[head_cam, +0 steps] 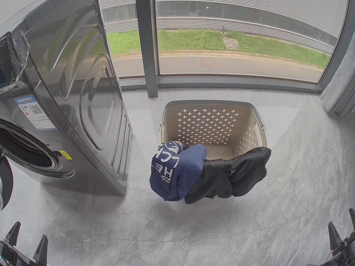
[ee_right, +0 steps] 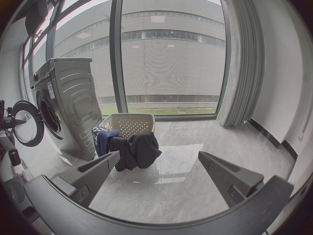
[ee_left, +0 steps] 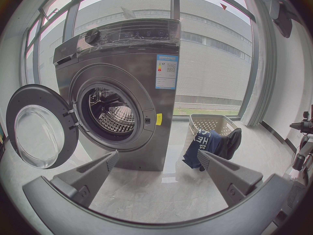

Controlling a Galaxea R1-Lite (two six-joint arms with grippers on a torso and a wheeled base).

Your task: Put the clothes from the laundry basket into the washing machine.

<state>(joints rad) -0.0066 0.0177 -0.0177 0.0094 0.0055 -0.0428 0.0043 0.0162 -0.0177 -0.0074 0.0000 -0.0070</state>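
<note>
**Nothing loaded yet: both garments hang on the basket rim**

The washing machine (head_cam: 74, 93) is seen just to the left of the laundry basket (head_cam: 212, 124). Its round door (ee_left: 40, 128) is swung open on the side away from the basket, and its drum (ee_left: 111, 111) is seen bare of clothes. The basket is set upright on the floor, and no clothes are seen on its bottom. Two garments are draped over the basket's near rim, touching each other: a black garment (head_cam: 233, 174) toward its right corner and a blue garment (head_cam: 177, 170) with white lettering at its left corner. The left gripper (head_cam: 29, 233) and right gripper (head_cam: 341, 218) are held low on the basket's near side, well apart from it. Both claws are spread wide and nothing is grasped. The task is judged not begun: both garments are left to be lifted and carried into the drum.
</note>
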